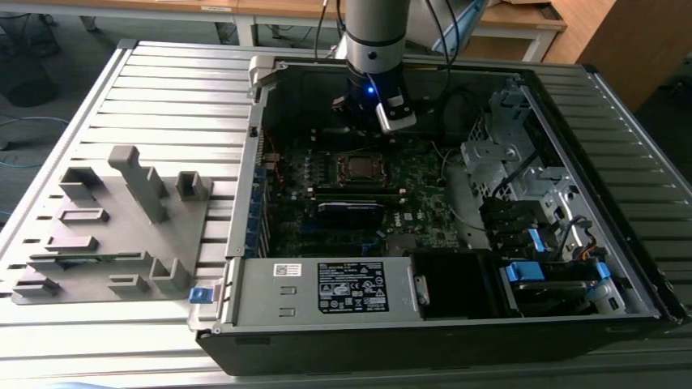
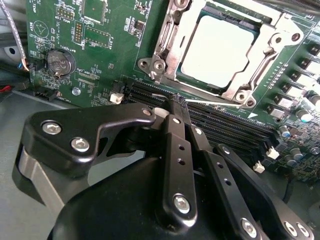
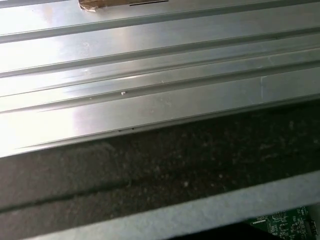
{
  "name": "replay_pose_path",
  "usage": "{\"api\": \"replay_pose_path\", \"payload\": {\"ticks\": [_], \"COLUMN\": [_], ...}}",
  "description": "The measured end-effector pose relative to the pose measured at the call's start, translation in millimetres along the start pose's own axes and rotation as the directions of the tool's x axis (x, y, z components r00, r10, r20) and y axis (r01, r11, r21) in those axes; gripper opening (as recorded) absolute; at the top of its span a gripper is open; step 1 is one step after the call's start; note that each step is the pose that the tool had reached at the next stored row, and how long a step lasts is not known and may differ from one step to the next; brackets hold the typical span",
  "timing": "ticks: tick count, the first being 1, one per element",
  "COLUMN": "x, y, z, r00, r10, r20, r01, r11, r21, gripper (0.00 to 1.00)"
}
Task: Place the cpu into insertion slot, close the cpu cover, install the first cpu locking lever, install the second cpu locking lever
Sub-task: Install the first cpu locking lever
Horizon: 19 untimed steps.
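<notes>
The arm (image 1: 374, 28) was a silver-grey cylinder, with a blue light (image 1: 370, 89) just above the gripper (image 2: 176, 102). The gripper was matte black, its linked fingers (image 2: 175, 150) studded with silver screws (image 2: 181, 202).

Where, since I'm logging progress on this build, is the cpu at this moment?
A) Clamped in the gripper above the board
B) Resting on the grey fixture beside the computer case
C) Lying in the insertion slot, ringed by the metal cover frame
C: in the second wrist view the cpu lies flat in the insertion slot, its silver top showing through the cut-out of the cpu cover, apart from the gripper.
</notes>
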State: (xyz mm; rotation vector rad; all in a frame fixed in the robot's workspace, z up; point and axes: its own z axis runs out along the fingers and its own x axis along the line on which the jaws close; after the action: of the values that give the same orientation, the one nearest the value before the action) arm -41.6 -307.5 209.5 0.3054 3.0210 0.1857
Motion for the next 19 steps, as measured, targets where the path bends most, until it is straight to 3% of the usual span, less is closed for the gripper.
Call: {"api": "replay_pose_path", "payload": {"ticks": [3,8,19], "x": [0.5,0.6,3.2], "y": [-0.2,-0.3,-0.5], "z": [0.6,1.2,1.7], "r00": [1.0000,0.9990,0.9985], "r10": [0.003,0.043,0.055], "r20": [0.0005,0.0058,0.0075], "r01": [-0.003,-0.043,-0.055], "r11": [1.0000,0.9991,0.9985], "r21": [0.0001,0.0039,0.0046], "gripper": [0.11,0.11,0.11]}}
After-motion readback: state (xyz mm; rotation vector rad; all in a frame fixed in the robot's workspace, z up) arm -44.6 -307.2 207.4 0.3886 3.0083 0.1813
